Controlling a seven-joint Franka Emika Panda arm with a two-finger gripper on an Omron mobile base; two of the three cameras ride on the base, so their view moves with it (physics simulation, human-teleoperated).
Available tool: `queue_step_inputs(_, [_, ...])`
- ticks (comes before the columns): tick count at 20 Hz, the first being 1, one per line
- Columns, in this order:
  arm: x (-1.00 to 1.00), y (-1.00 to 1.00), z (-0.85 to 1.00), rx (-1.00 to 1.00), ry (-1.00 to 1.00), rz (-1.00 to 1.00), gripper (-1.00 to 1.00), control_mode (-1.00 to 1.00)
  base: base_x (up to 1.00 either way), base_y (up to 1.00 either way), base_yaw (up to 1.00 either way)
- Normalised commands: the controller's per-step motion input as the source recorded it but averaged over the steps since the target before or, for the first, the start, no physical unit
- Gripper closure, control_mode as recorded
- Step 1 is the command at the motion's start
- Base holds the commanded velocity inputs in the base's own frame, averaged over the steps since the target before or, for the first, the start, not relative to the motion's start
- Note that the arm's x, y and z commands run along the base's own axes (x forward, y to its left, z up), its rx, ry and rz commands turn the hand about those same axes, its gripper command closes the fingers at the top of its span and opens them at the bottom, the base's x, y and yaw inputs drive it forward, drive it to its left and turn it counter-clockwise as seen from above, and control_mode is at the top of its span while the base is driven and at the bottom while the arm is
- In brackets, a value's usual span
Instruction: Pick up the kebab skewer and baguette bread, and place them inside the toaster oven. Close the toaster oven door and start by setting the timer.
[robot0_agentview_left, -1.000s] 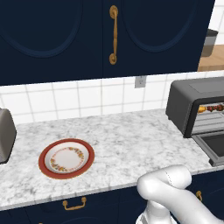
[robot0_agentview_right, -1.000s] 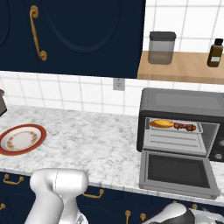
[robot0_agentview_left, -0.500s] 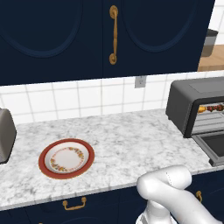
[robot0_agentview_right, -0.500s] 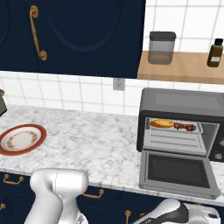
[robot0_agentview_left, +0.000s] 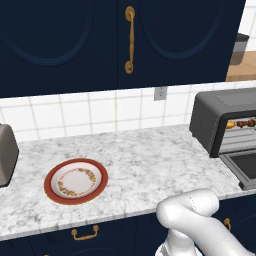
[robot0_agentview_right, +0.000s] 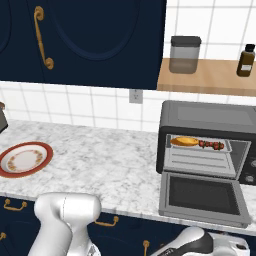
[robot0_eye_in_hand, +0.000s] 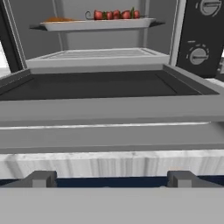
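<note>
The fingers (robot0_eye_in_hand: 43, 178) stand wide apart with nothing between them, their two dark tips rising low in the hand view, so the gripper (robot0_eye_in_hand: 111, 179) is empty and sits below and in front of the counter edge. Just beyond the tips, and slightly above them, the bar handle (robot0_eye_in_hand: 109, 139) runs straight across the view, its long axis parallel to the line between the two tips. It belongs to the toaster oven door (robot0_agentview_right: 202, 196), which lies dropped flat and open, its glass panel stretching away from the handle toward the oven mouth. Past it, inside the toaster oven (robot0_agentview_right: 210, 140), the kebab skewer (robot0_eye_in_hand: 114, 14) and the baguette bread (robot0_agentview_right: 184, 141) lie side by side on the upper tray, so loading looks finished. What the closing move likely turns on is that the door's front edge sits ahead of and over the hand, wanting a lift from beneath
</note>
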Motion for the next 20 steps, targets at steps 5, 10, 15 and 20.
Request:
queue_step_inputs(5, [0.18, 0.0, -0.02, 0.0, 0.0, -0.01, -1.0, -1.0, 0.0, 0.0, 0.0])
queue_step_inputs(10, [0.29, 0.02, 0.0, 0.0, 0.0, 0.0, -1.0, -1.0, 0.0, 0.0, 0.0])
queue_step_inputs(15, [0.18, 0.0, 0.0, 0.0, 0.0, 0.0, -1.0, -1.0, 0.0, 0.0, 0.0])
queue_step_inputs(20, [0.16, 0.01, 0.0, 0.0, 0.0, 0.0, -1.0, -1.0, 0.0, 0.0, 0.0])
